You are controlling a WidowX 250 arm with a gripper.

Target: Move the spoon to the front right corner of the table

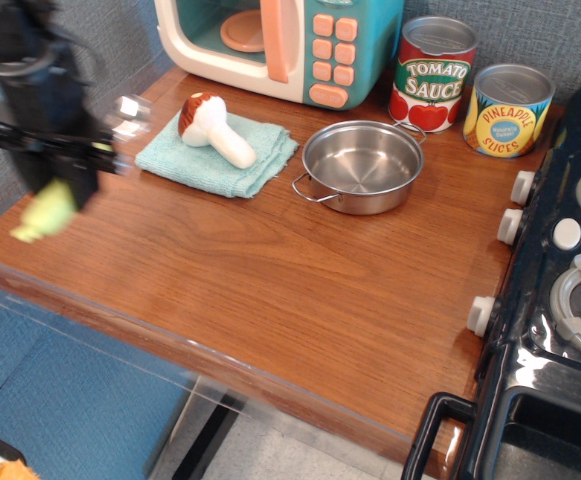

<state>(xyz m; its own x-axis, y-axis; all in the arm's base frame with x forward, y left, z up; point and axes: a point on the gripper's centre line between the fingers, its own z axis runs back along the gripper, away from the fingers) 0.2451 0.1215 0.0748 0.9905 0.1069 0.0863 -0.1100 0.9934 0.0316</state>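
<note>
My gripper (pixel 68 178) is at the left of the brown wood table (pixel 300 290) and is blurred by motion. It is shut on the spoon (pixel 55 208), held above the tabletop. The spoon's pale yellow-green handle sticks out below the fingers toward the front left. Its silver bowl (pixel 128 108) shows behind the gripper, beside the teal cloth. The front right corner of the table lies next to the black stove.
A white mushroom toy (pixel 215 128) lies on a teal cloth (pixel 218 155). A steel pan (pixel 362 165) stands mid-table. A toy microwave (pixel 285 45) and two cans (pixel 432 72) (pixel 508 108) stand at the back. A black toy stove (pixel 560 300) fills the right side.
</note>
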